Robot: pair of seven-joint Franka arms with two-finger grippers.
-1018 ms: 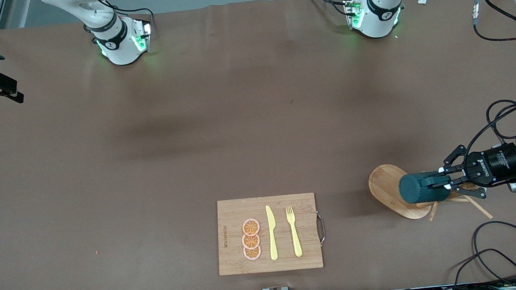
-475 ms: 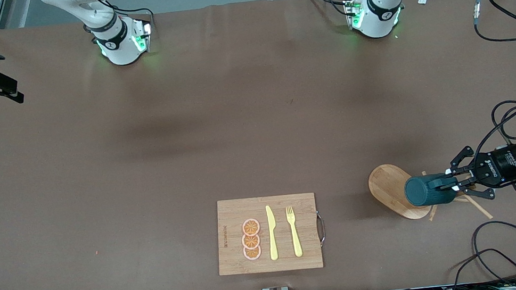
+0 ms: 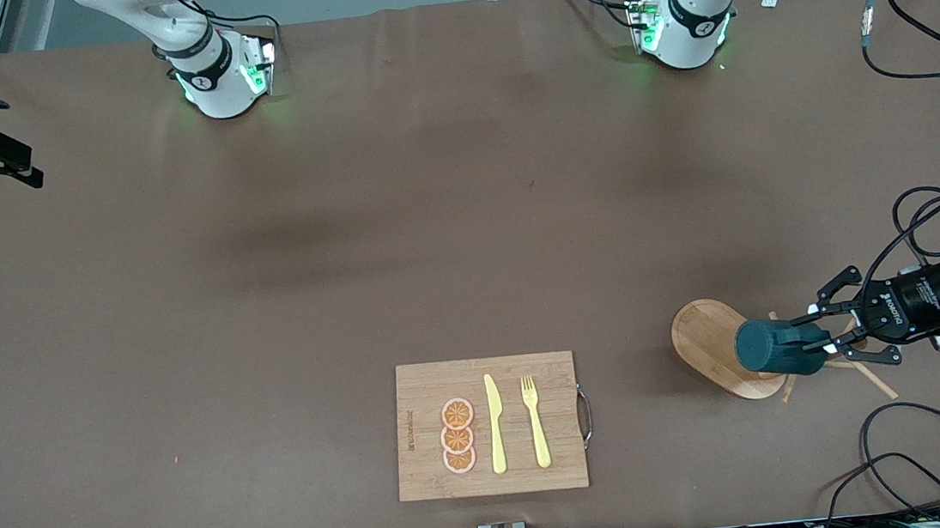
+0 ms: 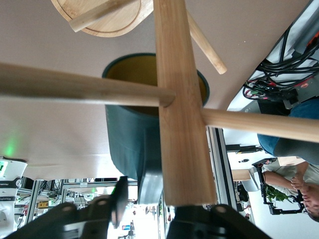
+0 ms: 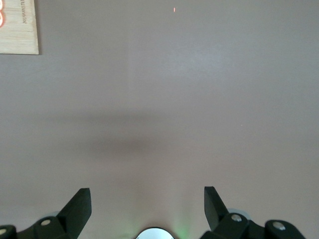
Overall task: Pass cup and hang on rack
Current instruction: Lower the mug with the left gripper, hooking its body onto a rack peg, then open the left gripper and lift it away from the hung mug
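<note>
Hanging step: at the table's four o'clock the left gripper (image 3: 826, 339) meets the cup (image 3: 767, 347), sideways among the rack (image 3: 705, 336) pegs, its grip untellable; next, probably a clean release and retreat, while the right gripper (image 5: 147, 199) waits spread apart near ten o'clock.

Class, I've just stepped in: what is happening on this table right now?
The left gripper is at the wooden mug rack, toward the left arm's end of the table, with the dark teal cup lying sideways at the rack's pegs. Its fingers are beside the cup, so the hanging step looks close to done. The right gripper waits open above bare table. A cutting board with orange slices, a knife and a fork lies untouched near the front edge.
</note>
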